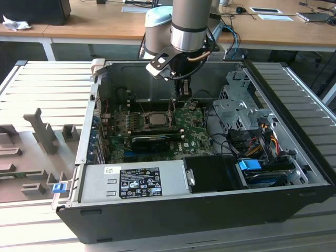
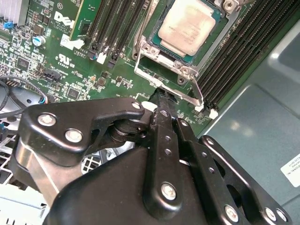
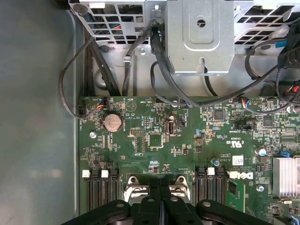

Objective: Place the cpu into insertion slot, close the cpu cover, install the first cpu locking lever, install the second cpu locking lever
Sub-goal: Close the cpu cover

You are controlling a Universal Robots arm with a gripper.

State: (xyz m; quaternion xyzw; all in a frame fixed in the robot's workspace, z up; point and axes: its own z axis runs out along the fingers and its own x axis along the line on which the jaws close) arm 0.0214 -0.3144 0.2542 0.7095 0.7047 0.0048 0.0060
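The open computer case [image 1: 210,220] fills the middle of the exterior view, with the green motherboard [image 1: 191,134] on its floor. The gripper [image 1: 184,94] hangs above the board in the upper middle of the frame, its fingers [image 3: 149,206] pressed together with nothing between them. The cpu [image 1: 156,119] sits in the insertion slot [image 1: 143,124] just left of centre with the cpu cover [image 2: 183,70] standing open beside it, and in the second wrist view the fingertips are just beside the edge of the raised cover.

Even amb. light — soft shadows
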